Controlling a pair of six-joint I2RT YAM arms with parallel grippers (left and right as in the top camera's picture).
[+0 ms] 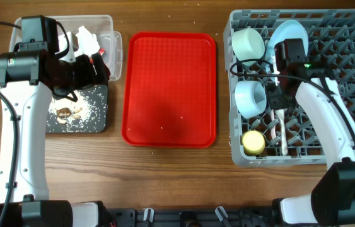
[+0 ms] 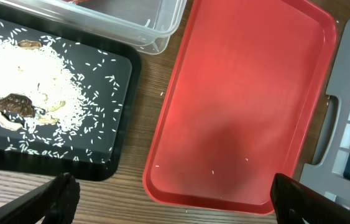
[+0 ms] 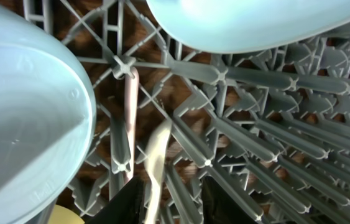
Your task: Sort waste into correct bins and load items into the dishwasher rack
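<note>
a: dishwasher rack (image 1: 347, 94), at the table's right. why are the items stood as they are?

b: the pale green-white bowl (image 1: 248, 43), pale blue plate (image 1: 289, 31) and pale blue bowl (image 1: 250, 98) lean on edge among the pegs, likely so they stay propped; the yellow cup (image 1: 253, 142) sits at the near corner.

a: and the right gripper (image 3: 170, 200)?

b: low over the grid floor, its fingers spread either side of a white utensil handle (image 3: 155, 158) lying between pegs; not clamped on it.

a: the waste?

b: rice and brown scraps (image 2: 22, 81) lie in the black tub (image 2: 115, 149), napkin (image 1: 87, 39) in the clear tub (image 1: 115, 47). the red tray (image 2: 243, 106) holds only stray grains.

a: the left gripper (image 2: 175, 202)?

b: fingers wide apart, holding nothing, above the tray's edge.
</note>
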